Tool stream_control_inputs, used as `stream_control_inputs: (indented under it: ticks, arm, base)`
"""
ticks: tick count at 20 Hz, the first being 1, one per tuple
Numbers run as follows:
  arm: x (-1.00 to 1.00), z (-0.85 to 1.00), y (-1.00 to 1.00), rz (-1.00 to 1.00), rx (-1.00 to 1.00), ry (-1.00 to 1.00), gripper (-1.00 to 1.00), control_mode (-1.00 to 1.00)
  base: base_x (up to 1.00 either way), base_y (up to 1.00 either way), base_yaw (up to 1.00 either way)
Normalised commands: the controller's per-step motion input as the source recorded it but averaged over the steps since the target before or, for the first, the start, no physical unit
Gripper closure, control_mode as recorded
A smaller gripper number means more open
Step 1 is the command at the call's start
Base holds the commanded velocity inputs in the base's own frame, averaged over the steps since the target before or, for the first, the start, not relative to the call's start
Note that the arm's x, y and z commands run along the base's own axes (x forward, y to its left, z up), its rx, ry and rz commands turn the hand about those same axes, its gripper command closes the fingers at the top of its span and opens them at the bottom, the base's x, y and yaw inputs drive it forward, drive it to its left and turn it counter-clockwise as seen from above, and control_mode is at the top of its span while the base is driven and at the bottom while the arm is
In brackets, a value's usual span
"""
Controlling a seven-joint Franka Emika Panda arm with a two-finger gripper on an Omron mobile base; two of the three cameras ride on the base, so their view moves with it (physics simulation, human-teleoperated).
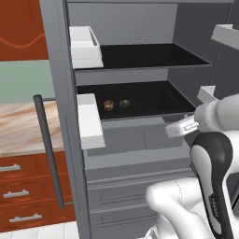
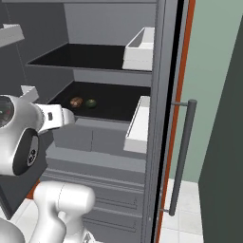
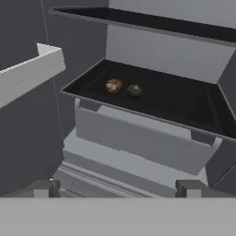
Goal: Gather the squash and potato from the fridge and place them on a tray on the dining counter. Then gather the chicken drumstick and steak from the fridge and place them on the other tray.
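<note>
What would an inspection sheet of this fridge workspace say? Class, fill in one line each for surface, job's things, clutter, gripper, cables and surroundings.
Surface: black lower shelf of the open fridge, drawers below.
Job's things: potato and squash side by side on that shelf, near its left end, apart from each other.
Clutter: nothing seen.
Gripper: gripper open, empty, short of the shelf, aimed at the drawers.
Cables: nothing seen.
Surroundings: white door bins, red-brown cabinet drawers, green wall.

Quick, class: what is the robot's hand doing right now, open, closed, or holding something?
Hand: open and empty, short of the black fridge shelf.
</note>
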Motion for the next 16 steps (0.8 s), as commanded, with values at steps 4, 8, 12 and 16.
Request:
stream_control_inputs:
  ticks: [4, 8, 12, 16]
  arm:
    - [0.17, 0.13, 0.00, 0.00, 0.10, -0.01, -1.00, -1.00]
    - [0.23, 0.06, 0.01, 0.00, 0.02, -0.01, -1.00, -1.00]
    - [0.14, -0.03, -0.01, 0.06, 0.00, -0.04, -1.00, -1.00]
    - [0.08, -0.22, -0.01, 0.14, 0.00, -0.06, -1.00, -1.00]
  base:
    - [0.00, 0.00, 0.00]
    - [0.00, 0.00, 0.00]
    - [0.00, 0.00, 0.00]
    - [0.00, 0.00, 0.00]
